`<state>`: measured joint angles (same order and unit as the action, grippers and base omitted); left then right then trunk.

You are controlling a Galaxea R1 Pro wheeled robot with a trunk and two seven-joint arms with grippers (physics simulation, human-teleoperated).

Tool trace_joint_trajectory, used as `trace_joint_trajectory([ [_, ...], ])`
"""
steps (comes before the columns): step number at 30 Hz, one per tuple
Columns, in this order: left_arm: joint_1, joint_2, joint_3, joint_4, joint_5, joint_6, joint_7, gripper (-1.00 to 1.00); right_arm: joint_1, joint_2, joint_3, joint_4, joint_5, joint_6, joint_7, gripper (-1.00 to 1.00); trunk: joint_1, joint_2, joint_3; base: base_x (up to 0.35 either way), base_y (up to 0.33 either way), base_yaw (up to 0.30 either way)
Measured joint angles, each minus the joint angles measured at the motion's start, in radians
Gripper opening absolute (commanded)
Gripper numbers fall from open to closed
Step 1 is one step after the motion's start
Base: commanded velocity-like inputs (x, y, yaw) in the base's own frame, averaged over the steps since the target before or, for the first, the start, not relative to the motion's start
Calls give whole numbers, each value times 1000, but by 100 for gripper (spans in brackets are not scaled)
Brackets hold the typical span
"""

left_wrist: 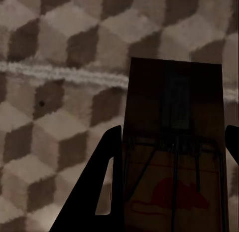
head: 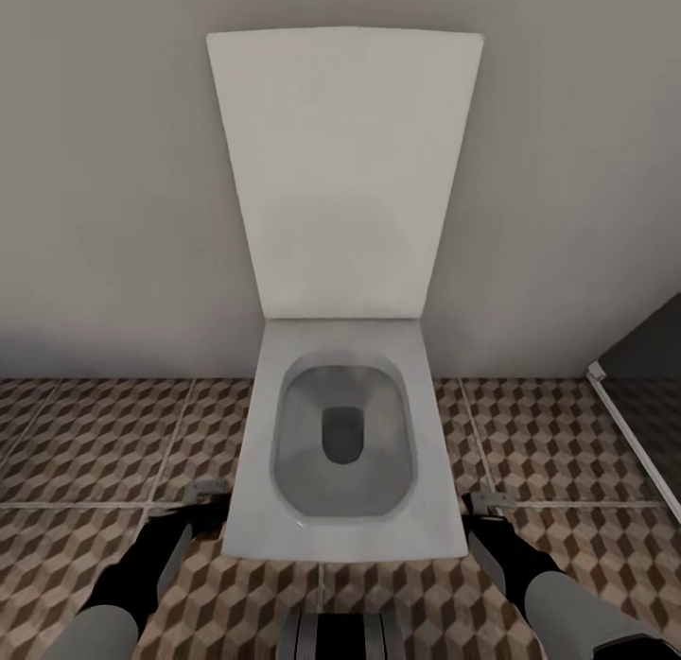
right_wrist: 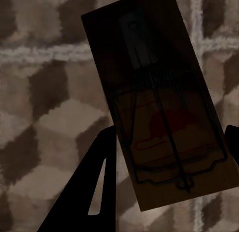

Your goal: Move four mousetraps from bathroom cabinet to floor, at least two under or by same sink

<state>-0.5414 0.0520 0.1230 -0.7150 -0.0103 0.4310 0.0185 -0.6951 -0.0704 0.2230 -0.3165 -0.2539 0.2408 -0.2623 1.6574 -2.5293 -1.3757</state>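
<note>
step: carrying traps, sink unseen | left gripper [left_wrist: 172, 187] clamped on dark-brown flat wooden mousetrap [left_wrist: 174, 142] | right gripper [right_wrist: 169, 182] clamped on second mousetrap [right_wrist: 159, 107] | both above cube-patterned tiled bathroom floor [head: 85, 442], flanking white rectangular toilet [head: 340, 433] | next: probably turn to find sink

1. The toilet [head: 340, 452] stands on the bathroom floor [head: 95, 452], backed against the wall [head: 104, 168].
2. One arm lies either side of it.
3. Each wrist view has a mousetrap [left_wrist: 172, 147] [right_wrist: 159, 107] between fingers [left_wrist: 92, 197] [right_wrist: 94, 192], above the floor.

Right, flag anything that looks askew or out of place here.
The mousetrap in the right gripper sits tilted between the fingers; the left gripper's trap sits straight. The toilet ahead, lid up, is no sink.
</note>
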Motion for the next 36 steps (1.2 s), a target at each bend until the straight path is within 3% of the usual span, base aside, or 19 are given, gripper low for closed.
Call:
trace_joint_trajectory([
  [21,0,-8,-2,-11,-5,-2,2,-100,-1,-13,-2,-11,-3,-5,8,-100,9,-5,-81,0,0,0],
  [36,0,-2,3,-93,-9,-42,6,-100,-1,-56,-20,-77,-3,-11,9,-100,16,-8,-139,0,0,0],
])
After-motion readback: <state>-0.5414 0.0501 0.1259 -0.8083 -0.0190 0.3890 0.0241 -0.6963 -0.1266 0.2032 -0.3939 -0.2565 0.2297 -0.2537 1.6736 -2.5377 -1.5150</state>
